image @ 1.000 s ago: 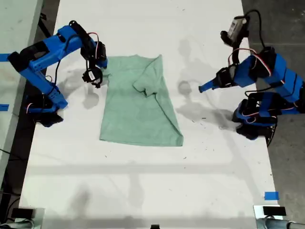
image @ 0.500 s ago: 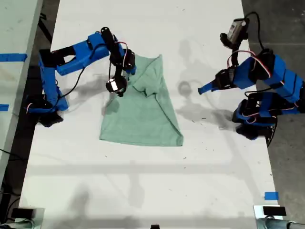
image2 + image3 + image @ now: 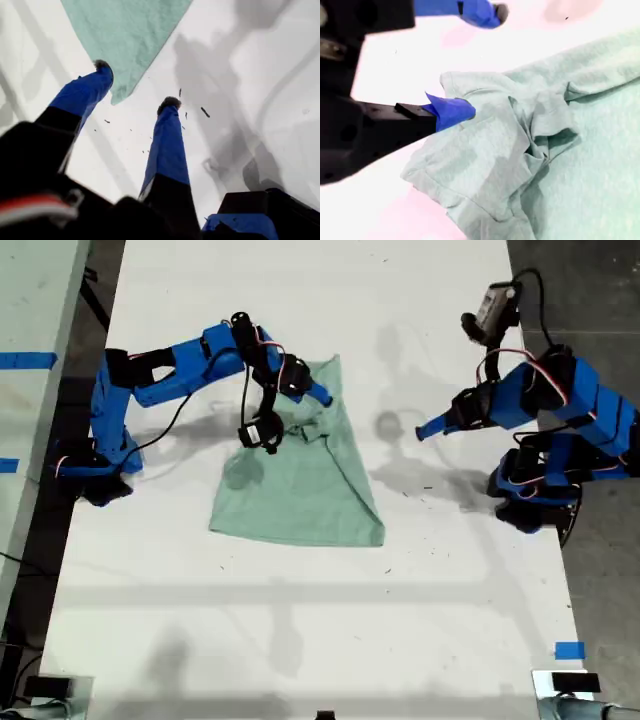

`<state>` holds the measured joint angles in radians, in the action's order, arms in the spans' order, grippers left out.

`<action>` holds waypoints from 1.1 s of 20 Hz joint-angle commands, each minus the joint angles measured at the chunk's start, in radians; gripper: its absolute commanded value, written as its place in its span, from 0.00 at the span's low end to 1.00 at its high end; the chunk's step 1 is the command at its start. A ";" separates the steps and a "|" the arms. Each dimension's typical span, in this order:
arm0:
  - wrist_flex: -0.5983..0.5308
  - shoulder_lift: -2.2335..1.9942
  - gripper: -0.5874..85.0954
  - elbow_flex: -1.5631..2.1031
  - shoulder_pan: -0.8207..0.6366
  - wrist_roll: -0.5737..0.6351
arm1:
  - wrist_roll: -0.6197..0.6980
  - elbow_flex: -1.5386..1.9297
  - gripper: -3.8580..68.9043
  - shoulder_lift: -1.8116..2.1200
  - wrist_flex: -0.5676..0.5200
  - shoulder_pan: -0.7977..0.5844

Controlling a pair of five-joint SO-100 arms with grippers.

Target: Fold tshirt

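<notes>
The pale mint-green tshirt [image 3: 300, 480] lies mostly flat in the middle of the white table, with its far end bunched into folds [image 3: 545, 135]. My second gripper [image 3: 312, 400] reaches in from the exterior view's left and hovers open over that bunched end. One blue finger [image 3: 452, 111] is over the cloth edge, the other [image 3: 487, 12] over bare table. My first gripper [image 3: 428, 427] stands open at the exterior view's right, apart from the shirt, with only table between its fingers [image 3: 167, 145]. A shirt corner [image 3: 125, 35] shows beyond them.
Blue tape marks sit near the table's front corner at the exterior view's right [image 3: 569, 650] and on the side surface at its left [image 3: 25, 360]. Dark floor [image 3: 600, 340] borders the table at the exterior view's right. Small dark specks [image 3: 205, 112] dot the table by my first gripper.
My second arm has swung from beside the shirt, at the exterior view's left, across onto its bunched far end. The first arm has stayed where it was.
</notes>
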<state>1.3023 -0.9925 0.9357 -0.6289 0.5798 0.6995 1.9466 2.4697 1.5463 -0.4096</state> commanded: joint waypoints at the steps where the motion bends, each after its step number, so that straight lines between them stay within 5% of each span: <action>1: 0.055 -0.192 0.38 -0.057 0.015 0.000 | -0.014 -0.003 0.37 0.025 -0.032 0.026; 5: 0.189 -0.436 0.38 0.104 0.057 -0.060 | -0.025 0.003 0.37 0.025 -0.032 0.060; 12: 0.183 -0.974 0.32 0.713 0.293 -0.330 | -0.077 0.002 0.38 -0.014 -0.083 0.155; 17: 0.195 -1.166 0.05 0.928 0.468 -0.561 | -0.121 -0.028 0.38 -0.146 -0.164 0.229; 20: 0.195 -1.232 0.04 0.985 0.517 -0.609 | -0.129 -0.091 0.38 -0.250 -0.181 0.259; 22: 0.192 -1.249 0.21 1.009 0.531 -0.623 | -0.133 -0.126 0.38 -0.314 -0.195 0.278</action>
<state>1.4956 -2.1967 1.9466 -0.1212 -0.0199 0.5783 1.9528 2.1875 1.3837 -0.1549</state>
